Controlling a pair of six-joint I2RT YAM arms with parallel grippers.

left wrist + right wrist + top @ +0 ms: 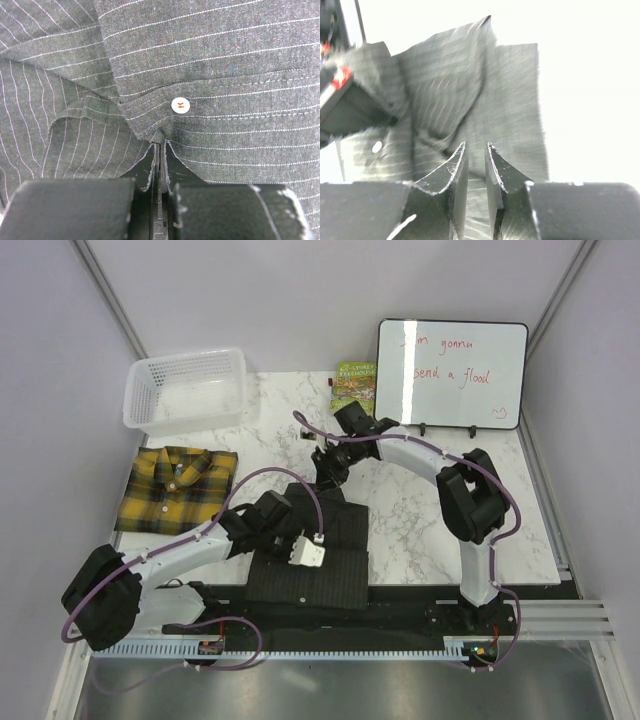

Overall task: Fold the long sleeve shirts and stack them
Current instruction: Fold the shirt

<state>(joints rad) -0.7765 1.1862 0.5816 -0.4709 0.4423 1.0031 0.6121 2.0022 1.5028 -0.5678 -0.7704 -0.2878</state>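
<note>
The dark pinstriped long sleeve shirt (322, 558) lies partly folded at the table's near centre. My left gripper (285, 530) sits over its left part. In the left wrist view that gripper (161, 144) is shut, pinching a bunched fold of the shirt (225, 60) just below a white button (180, 105). My right gripper (328, 472) is at the shirt's far edge. In the right wrist view it (476, 145) stands slightly open over the striped cloth (510, 100), with nothing between its fingers. The yellow-and-black plaid shirt (176, 490) lies folded at the left.
A white mesh basket (186, 390) stands at the back left. A whiteboard (452, 373) with red writing leans at the back right, beside a green packet (355, 387). The marble table (420, 510) shows bare to the right of the dark shirt.
</note>
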